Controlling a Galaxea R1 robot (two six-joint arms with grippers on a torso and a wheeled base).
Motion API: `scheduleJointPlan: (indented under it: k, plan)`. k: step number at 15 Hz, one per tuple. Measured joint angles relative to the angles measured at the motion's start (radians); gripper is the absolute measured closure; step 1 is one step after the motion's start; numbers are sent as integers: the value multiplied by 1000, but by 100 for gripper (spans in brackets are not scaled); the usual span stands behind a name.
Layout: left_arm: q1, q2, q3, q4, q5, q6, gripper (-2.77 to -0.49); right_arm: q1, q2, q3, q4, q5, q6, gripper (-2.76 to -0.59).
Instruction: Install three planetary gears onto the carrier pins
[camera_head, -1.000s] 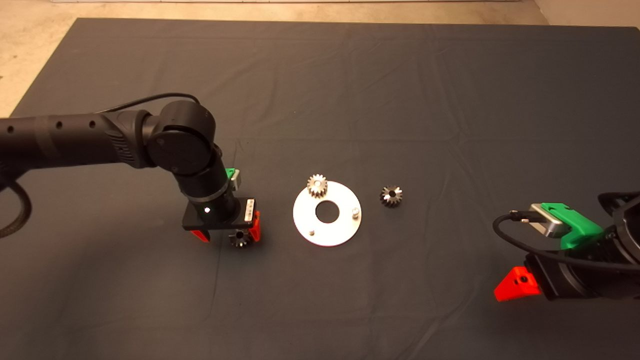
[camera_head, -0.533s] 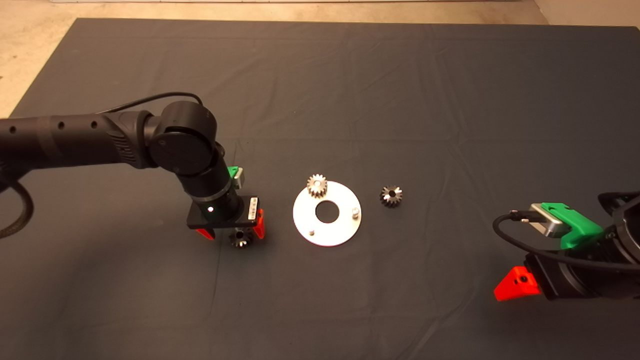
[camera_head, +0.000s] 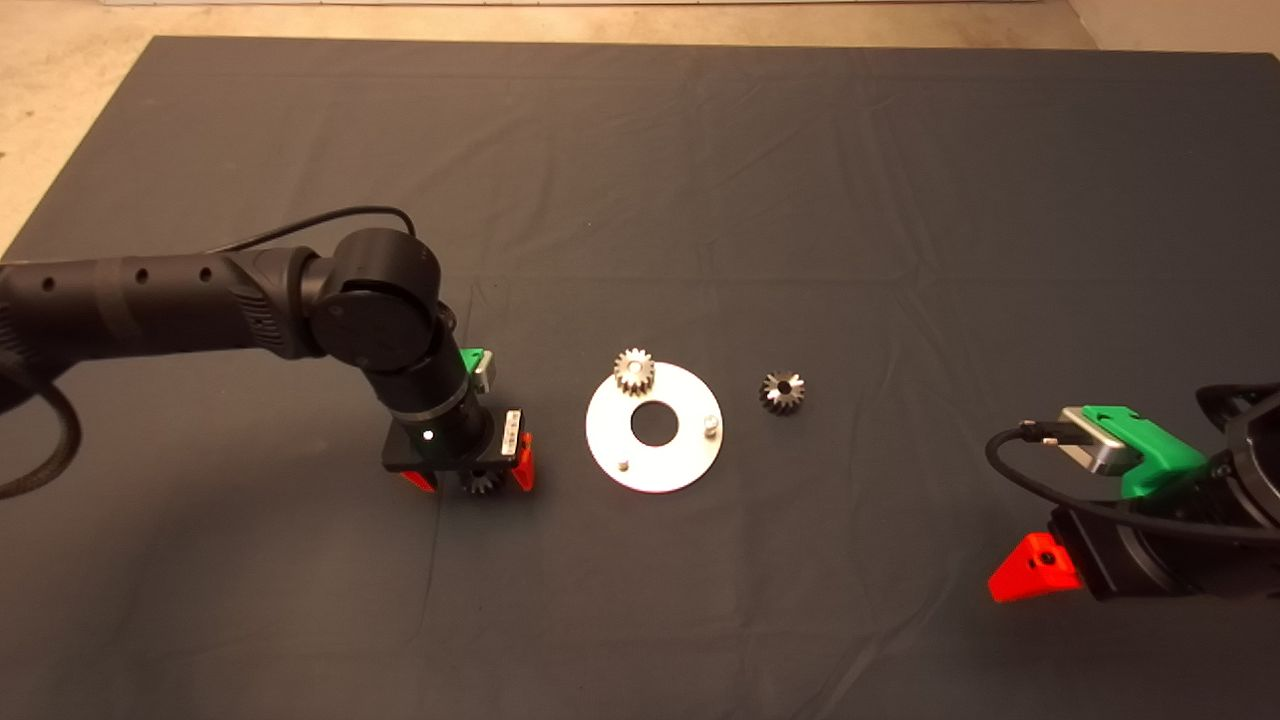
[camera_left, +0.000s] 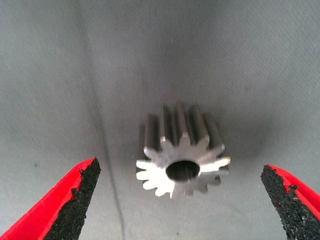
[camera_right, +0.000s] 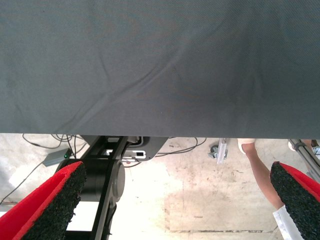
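The silver disc (camera_head: 668, 462) lies mid-mat with one planetary gear (camera_head: 634, 371) seated at its far edge. Two bare carrier pins stand up from it, one (camera_head: 711, 424) on the right and one (camera_head: 623, 464) at the near left. A second gear (camera_head: 782, 391) rests on the mat right of the disc. Left of the disc, my left gripper (camera_head: 472, 480) is lowered open around a third gear (camera_head: 482, 483). In the left wrist view that gear (camera_left: 182, 160) lies between the pads (camera_left: 80, 200), apart from both. My right gripper (camera_right: 177, 205) waits open at the lower right.
The dark mat (camera_head: 800, 200) has soft wrinkles and bare floor beyond its far edge. The right wrist view shows the floor past the mat edge, cables, a black stand (camera_right: 107, 175) and a person's leg (camera_right: 260, 170).
The left gripper has dropped lower over the gear left of the disc, so its body now hides most of that gear in the head view. The right arm has not moved.
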Motion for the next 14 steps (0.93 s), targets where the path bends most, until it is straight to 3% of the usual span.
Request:
scheduleJointPlan:
  k: [3,14]
  plan:
    - [0,1,0,3,-1,0,-234,0,0,0,0,0,0,-275]
    - [0,1,0,13,-1,0,-194,0,0,0,0,0,0,-275]
